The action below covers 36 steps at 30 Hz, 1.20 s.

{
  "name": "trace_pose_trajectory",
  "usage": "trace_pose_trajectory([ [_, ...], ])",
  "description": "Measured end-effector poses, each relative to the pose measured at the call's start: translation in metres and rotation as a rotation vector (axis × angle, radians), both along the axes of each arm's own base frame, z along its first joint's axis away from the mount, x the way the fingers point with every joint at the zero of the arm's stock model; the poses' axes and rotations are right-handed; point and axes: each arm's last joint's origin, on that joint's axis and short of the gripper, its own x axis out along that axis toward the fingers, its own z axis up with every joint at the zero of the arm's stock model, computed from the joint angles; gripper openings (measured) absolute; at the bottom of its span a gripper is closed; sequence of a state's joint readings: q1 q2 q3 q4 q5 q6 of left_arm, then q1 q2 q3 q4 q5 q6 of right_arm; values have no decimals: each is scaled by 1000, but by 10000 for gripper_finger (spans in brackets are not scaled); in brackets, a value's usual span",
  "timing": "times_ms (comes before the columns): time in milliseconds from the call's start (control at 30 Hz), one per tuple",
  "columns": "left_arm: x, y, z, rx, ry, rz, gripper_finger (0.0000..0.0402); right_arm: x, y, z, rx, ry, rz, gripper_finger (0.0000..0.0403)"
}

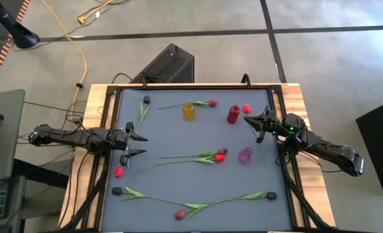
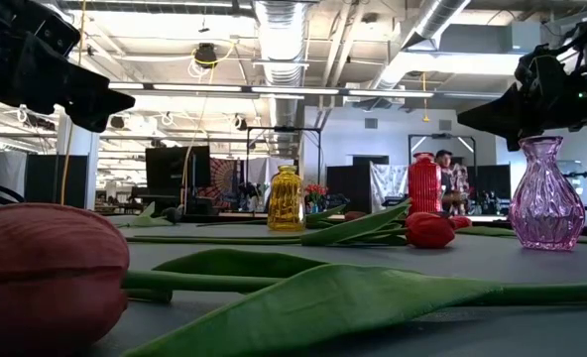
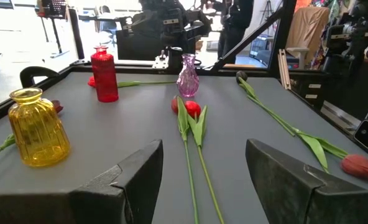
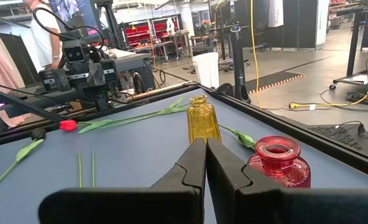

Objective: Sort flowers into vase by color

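Several artificial tulips lie flat on the grey mat. Two lie in the middle, heads point(image 1: 220, 155) toward the purple vase point(image 1: 245, 155). A black-headed one point(image 1: 146, 99) and a maroon one point(image 1: 212, 102) lie near the far edge. A red head point(image 1: 246, 109) rests beside the red vase point(image 1: 233, 114). The yellow vase point(image 1: 189, 110) stands left of the red one. My left gripper point(image 1: 136, 144) hovers open near the table's left edge, and the middle tulips' stems point(image 3: 193, 162) run away from between its fingers. My right gripper point(image 1: 246, 120) is shut with nothing in it, just right of the red vase point(image 4: 278, 163).
More tulips lie along the near edge: a black head point(image 1: 117, 191), a maroon head point(image 1: 180, 214) and another black head point(image 1: 271, 195). A red head point(image 1: 119, 172) lies by the left edge. A raised dark frame point(image 1: 107, 129) borders the mat. Bare mat lies between the yellow vase and the middle tulips.
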<state>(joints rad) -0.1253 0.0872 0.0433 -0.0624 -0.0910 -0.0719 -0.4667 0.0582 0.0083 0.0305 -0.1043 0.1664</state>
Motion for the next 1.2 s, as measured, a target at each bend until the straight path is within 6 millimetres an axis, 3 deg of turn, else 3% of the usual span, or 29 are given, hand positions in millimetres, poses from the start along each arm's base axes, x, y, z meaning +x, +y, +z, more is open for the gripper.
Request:
trace_pose_trajectory([
  [133, 0, 0, 1, -19, -6, 3, 219, 0, 0, 0, 0, 0, 0, 40],
  [267, 0, 0, 2, -177, -14, 20, 219, 0, 0, 0, -20, 7, 0, 40],
  [567, 0, 1, 19, -283, -198, 48, 219, 0, 0, 1, -45, 7, 0, 40],
  [1000, 5, 4, 21, -262, -205, 174, 219, 0, 2, 12, -71, -45, 17, 43],
  [1200, 21, 6, 48, -157, -158, 214, 219, 1, 4, 33, -108, -63, 36, 62],
])
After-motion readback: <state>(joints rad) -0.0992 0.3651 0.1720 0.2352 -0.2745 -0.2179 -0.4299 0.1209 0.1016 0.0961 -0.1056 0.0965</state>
